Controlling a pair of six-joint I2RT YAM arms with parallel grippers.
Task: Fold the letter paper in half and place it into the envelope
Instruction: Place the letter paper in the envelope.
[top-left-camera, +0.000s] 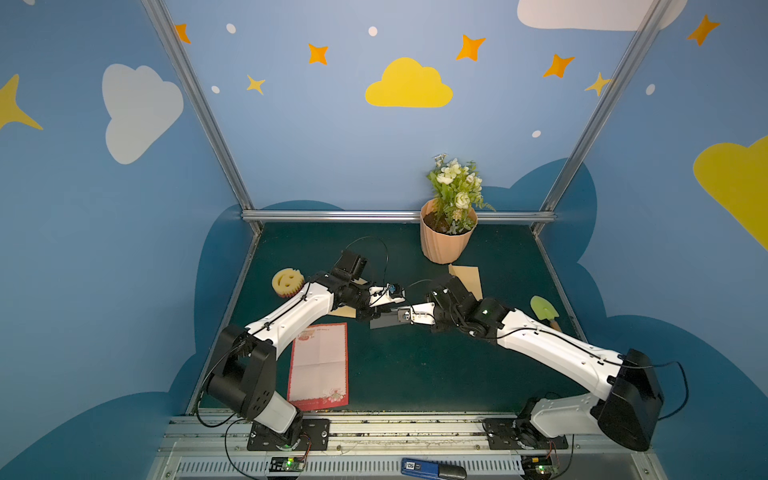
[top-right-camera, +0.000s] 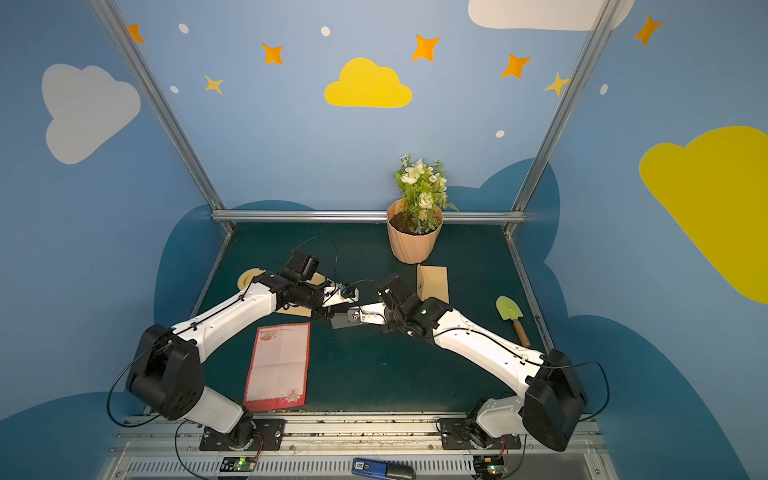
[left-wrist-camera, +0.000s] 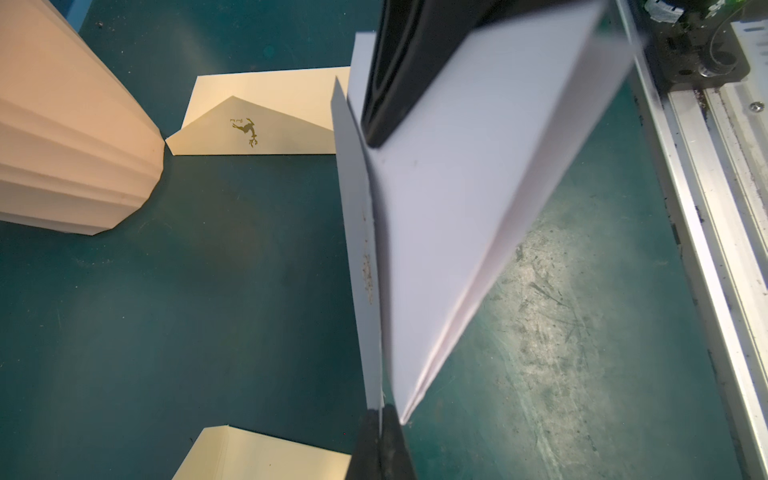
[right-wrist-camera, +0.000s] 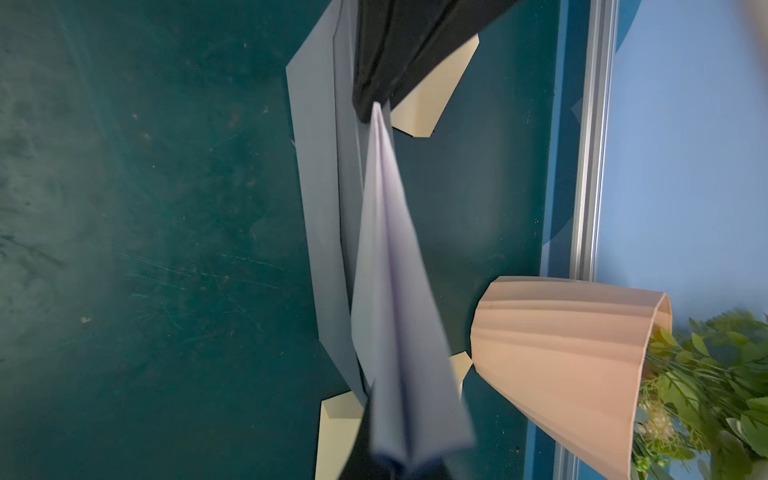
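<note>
Your left gripper (top-left-camera: 367, 313) and right gripper (top-left-camera: 400, 316) both clamp the grey envelope (top-left-camera: 383, 322) aloft at mid-frame; pull unevenly and it could tear before the letter paper goes in

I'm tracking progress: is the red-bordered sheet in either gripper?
No: the red-bordered sheet lies flat on the green table, apart from the left gripper and right gripper.

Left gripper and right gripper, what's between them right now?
Pale paper fills the gap: a grey envelope held by the right gripper reaches the left gripper, which pinches its flap. Both wrist views show it.
</note>
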